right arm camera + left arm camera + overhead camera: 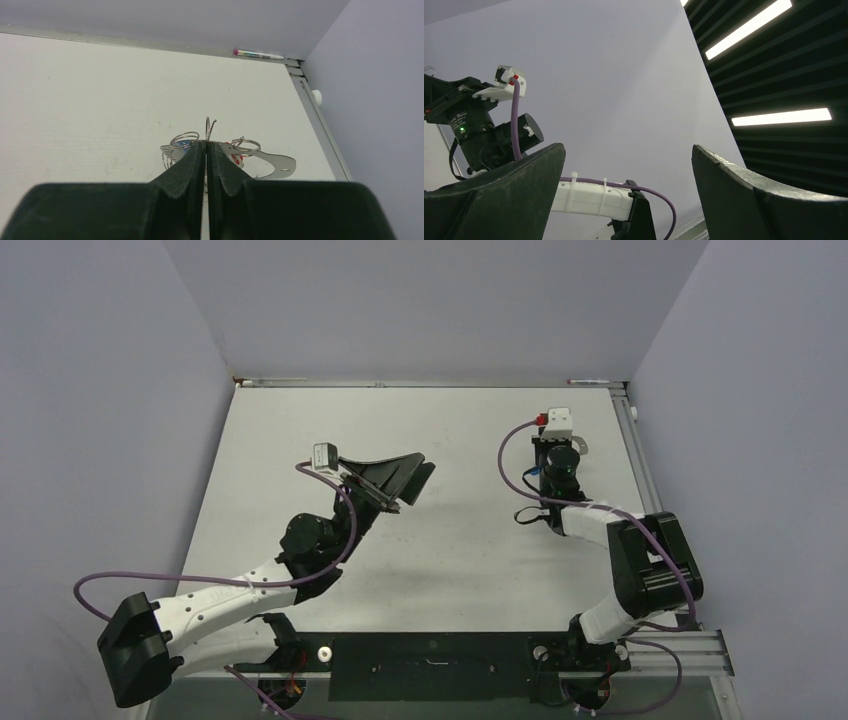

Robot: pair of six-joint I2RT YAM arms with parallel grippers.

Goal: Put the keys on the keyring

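The keyring [272, 161] hangs from my right claw, well above the bench [75, 100], in the lower middle of my right wrist view, just past my fingertips. Its small wire loops bunch up on both sides of them. One thin wire loop [209, 129] stands upright out of the tips of my right claw [206, 145]. That claw is closed tight with no gap showing, so I judge it is pinching that loop of the keyring. A speck of blue [181, 145] shows under the loops left of my fingers and a speck of red [237, 159] right of them. I take these for the heads of the two keys, but they are too small and too covered for me to tell whether either is threaded on.

In the overhead view this all sits in the upper right, near the far right edge of the bench. My left claw [400, 478] is well apart at centre-left. It is spread wide, holds nothing, and is tilted up towards the ceiling.

To do this step well, I should keep the pinch firm and low on the wire so the loop does not twist free. I should keep it held up to expose its open end. The left claw should come in to steady the ring or feed a key. A pen [257, 53] lies along the far edge, clear of the work.
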